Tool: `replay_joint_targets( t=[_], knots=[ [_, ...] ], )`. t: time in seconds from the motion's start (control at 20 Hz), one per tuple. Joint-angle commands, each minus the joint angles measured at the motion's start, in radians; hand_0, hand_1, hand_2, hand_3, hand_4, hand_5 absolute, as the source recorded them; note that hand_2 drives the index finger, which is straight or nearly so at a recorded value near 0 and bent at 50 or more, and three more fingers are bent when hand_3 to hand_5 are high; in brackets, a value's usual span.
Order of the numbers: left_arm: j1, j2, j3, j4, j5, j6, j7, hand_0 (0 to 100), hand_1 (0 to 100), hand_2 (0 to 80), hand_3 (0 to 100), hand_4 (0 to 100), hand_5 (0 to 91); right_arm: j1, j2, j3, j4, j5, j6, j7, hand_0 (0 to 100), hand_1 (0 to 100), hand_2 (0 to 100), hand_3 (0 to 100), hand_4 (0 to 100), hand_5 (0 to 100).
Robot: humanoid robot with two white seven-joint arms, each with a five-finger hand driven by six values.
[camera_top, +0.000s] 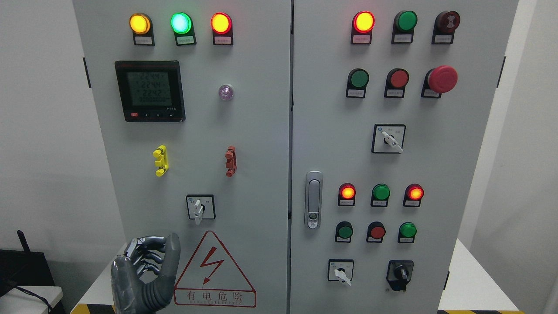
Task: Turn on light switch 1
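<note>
Light switch 1 cannot be picked out for certain: the small plates under the lamps and buttons are too blurred to read, and no numbering shows. The nearest candidate is the rotary selector switch (199,207) on the left cabinet door (257,144), its white lever pointing to about 6 o'clock. It sits up and to the right of the left hand (146,272), at roughly 1 o'clock from it, near but apart.

The left hand rises from the bottom edge at lower left, grey and jointed, its wrist cut off by the frame. Its fingers (146,250) are curled loosely inward with the thumb (171,257) upright, gripping nothing. It stands just left of the warning triangle (213,270), whose red lightning bolt sits above the characters 有电危险; the smaller line beneath is illegible.

At 12 o'clock from the hand is the digital meter (150,90), its rows reading about 224, faintly. Above it glow a yellow lamp (139,23), a green lamp (181,22) and a red lamp (221,22). On the right door, a red mushroom button (442,79) sits at upper right.
</note>
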Motion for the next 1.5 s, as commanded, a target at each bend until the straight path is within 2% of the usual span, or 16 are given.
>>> replay_joint_targets(
  t=[0.0, 0.1, 0.25, 0.45, 0.55, 1.35, 1.45],
  knots=[
    [-0.049, -0.015, -0.069, 0.027, -0.003, 0.036, 0.027, 5, 41, 53.9, 73, 81, 80.7, 0.0, 0.0, 0.0, -0.001, -0.017, 0.0, -0.001, 12, 39, 0, 0, 0, 0],
    [-0.064, -0.016, -0.07, 0.035, -0.005, 0.051, 0.03, 5, 42, 54.0, 73, 81, 80.7, 0.0, 0.0, 0.0, -0.001, -0.018, 0.0, -0.001, 12, 39, 0, 0, 0, 0],
    [-0.089, -0.018, -0.081, 0.049, -0.003, 0.078, 0.062, 5, 44, 53.9, 73, 81, 80.9, 0.0, 0.0, 0.0, -0.001, -0.017, 0.0, -0.001, 12, 39, 0, 0, 0, 0],
    [-0.092, -0.022, -0.093, 0.056, -0.002, 0.088, 0.068, 6, 47, 53.6, 74, 81, 80.9, 0.0, 0.0, 0.0, -0.001, -0.018, 0.0, -0.001, 12, 39, 0, 0, 0, 0],
    [-0.093, -0.022, -0.098, 0.073, 0.003, 0.088, 0.093, 7, 48, 53.4, 74, 81, 81.1, 0.0, 0.0, 0.0, 0.001, -0.018, 0.0, 0.001, 12, 39, 0, 0, 0, 0],
    [-0.116, -0.027, -0.096, 0.122, 0.009, 0.095, 0.104, 12, 48, 50.7, 73, 81, 81.8, 0.0, 0.0, 0.0, -0.001, -0.017, 0.0, -0.001, 12, 39, 0, 0, 0, 0],
    [-0.128, -0.029, -0.096, 0.134, 0.011, 0.095, 0.125, 12, 48, 50.4, 73, 81, 81.8, 0.0, 0.0, 0.0, -0.001, -0.018, 0.0, -0.001, 12, 39, 0, 0, 0, 0]
  ],
)
